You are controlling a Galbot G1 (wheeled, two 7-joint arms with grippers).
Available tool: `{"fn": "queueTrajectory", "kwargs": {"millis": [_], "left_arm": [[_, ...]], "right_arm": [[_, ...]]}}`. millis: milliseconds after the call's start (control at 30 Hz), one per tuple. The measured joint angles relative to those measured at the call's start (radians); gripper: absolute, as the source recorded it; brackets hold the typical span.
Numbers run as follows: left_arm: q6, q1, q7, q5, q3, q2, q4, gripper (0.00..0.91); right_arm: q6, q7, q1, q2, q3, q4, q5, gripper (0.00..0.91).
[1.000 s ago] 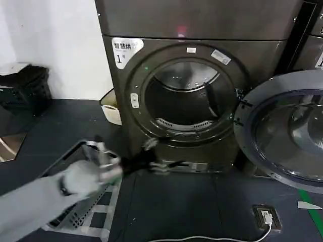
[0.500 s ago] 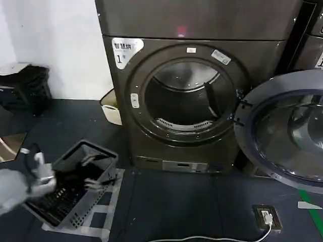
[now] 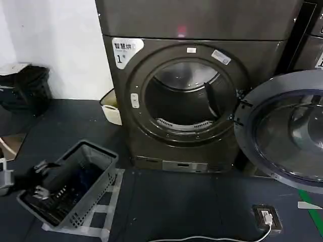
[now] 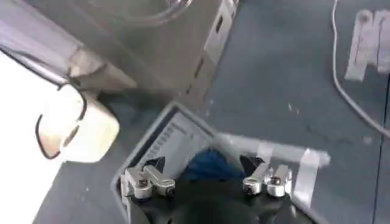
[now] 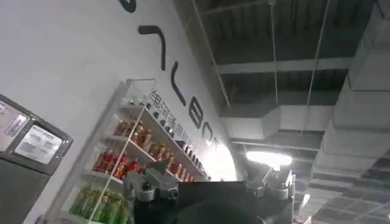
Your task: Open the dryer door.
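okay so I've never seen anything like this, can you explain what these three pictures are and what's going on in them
They come from a two-armed robot. The head camera looks down at a dark dryer marked "1"; its round door is swung open to the robot's right, showing the drum. On the floor sit a grey basket, a charger and a white cable. The left gripper, fingers open and holding nothing, hovers over the basket, which has something blue inside; its wrist camera shows that close up. The right wrist camera points up at a ceiling and drink shelves, with the right gripper open.
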Motion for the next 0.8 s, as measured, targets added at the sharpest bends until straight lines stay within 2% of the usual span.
{"fn": "queueTrajectory", "kwargs": {"millis": [233,800], "left_arm": [[0.015,0.032,-0.009,0.067,0.000,0.037,0.022,0.907],[0.034,0.097,-0.007,0.082,-0.062,0.026,0.027,0.907]], "right_arm": [[-0.002,-0.003,-0.005,0.001,0.005,0.001,0.025,0.907],[-0.003,-0.012,-0.014,-0.004,0.016,0.008,0.024,0.907]]}}
